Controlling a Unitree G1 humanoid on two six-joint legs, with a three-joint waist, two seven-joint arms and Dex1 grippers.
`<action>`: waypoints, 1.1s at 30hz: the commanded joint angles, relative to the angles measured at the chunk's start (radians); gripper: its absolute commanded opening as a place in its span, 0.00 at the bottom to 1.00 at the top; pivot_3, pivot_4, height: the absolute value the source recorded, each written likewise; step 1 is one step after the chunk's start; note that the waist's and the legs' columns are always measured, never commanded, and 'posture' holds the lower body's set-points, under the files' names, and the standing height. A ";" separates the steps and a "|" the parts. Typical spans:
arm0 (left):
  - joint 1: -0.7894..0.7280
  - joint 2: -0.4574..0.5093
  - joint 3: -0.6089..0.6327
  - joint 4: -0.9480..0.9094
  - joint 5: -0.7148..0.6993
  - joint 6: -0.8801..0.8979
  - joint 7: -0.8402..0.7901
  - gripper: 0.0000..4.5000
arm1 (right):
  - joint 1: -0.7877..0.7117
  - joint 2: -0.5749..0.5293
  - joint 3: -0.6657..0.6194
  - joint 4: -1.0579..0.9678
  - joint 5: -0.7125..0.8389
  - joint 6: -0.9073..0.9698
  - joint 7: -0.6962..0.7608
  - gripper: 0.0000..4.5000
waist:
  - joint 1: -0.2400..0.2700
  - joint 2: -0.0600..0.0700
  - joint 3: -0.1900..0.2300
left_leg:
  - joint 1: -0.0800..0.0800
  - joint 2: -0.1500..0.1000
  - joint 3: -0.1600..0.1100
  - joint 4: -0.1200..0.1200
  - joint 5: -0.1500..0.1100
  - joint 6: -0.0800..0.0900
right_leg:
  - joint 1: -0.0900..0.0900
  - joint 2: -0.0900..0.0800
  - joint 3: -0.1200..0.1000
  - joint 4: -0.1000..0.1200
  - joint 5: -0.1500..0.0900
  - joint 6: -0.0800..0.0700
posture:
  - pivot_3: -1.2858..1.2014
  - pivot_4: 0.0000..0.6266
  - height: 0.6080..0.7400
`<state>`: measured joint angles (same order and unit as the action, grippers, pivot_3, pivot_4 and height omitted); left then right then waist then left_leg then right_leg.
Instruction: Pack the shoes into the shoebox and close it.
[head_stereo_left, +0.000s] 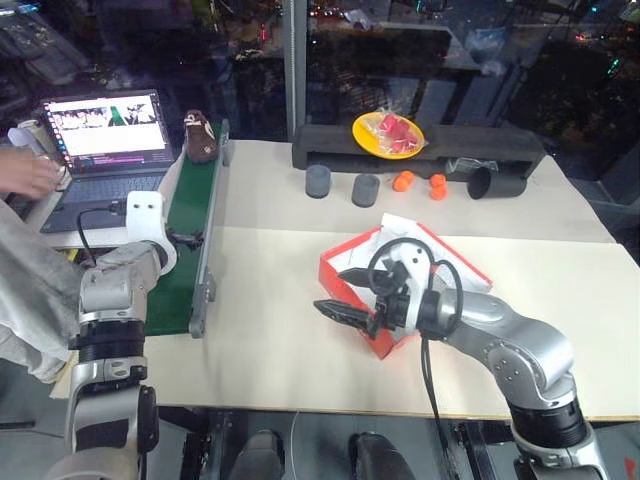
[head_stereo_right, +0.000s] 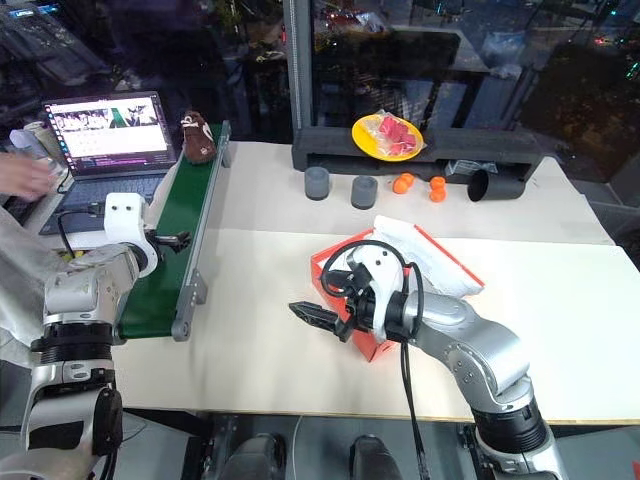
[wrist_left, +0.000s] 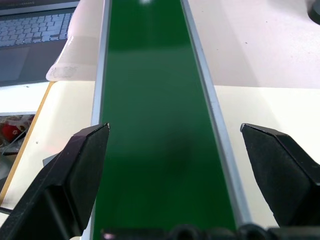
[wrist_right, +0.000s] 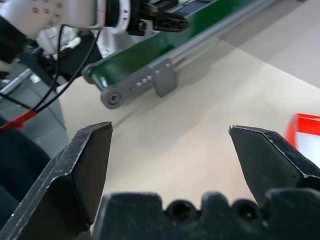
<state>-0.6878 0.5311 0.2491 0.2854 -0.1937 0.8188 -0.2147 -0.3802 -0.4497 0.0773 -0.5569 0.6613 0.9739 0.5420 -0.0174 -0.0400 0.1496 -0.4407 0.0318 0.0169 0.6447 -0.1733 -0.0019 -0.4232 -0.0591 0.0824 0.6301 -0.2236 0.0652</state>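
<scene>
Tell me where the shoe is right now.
One shoe sits at the far end of the green conveyor belt, on the robot's left, right beside the open laptop and well away from the red shoebox.

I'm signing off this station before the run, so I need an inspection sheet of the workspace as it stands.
Surface: pale table, green conveyor belt along its left.
Job's things: one shoe at the belt's far end; red shoebox open, mid-table.
Clutter: two grey cylinders, orange balls, black cup lying, yellow plate.
Grippers: left gripper open above the belt; right gripper open beside the shoebox.
Cables: black cable on the right arm.
Surroundings: laptop, a person's hand.
</scene>
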 joint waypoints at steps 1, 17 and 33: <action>-0.059 0.032 0.001 -0.045 0.013 0.050 0.020 1.00 | -0.005 -0.007 -0.024 -0.030 0.016 0.011 -0.020 0.98 | -0.001 0.000 0.000 | 0.000 0.000 0.000 0.000 0.000 0.000 | 0.000 0.000 0.000 0.000 0.000 0.000 | 0.52 0.24 1.00; -0.147 0.052 -0.006 -0.021 0.041 0.161 0.069 1.00 | 0.008 -0.002 0.000 -0.013 -0.005 0.003 -0.043 0.98 | 0.000 -0.001 0.001 | 0.000 0.000 0.000 0.000 0.000 0.000 | 0.000 0.000 0.000 0.000 0.000 0.000 | 0.52 0.24 1.00; -0.173 0.064 -0.010 -0.028 0.038 0.162 0.051 1.00 | 0.016 -0.006 0.011 0.004 -0.024 -0.017 -0.039 0.98 | 0.000 -0.001 0.001 | 0.000 0.000 0.000 0.000 0.000 0.000 | 0.000 0.000 0.000 0.000 0.000 0.000 | 0.52 0.24 1.00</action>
<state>-0.8257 0.5779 0.2372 0.2882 -0.1600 0.9858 -0.1599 -0.3622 -0.4553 0.1031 -0.5389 0.6396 0.9860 0.5000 -0.0173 -0.0412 0.1503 -0.4408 0.0317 0.0169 0.6447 -0.1733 -0.0019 -0.4233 -0.0590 0.0824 0.6300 -0.2236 0.0652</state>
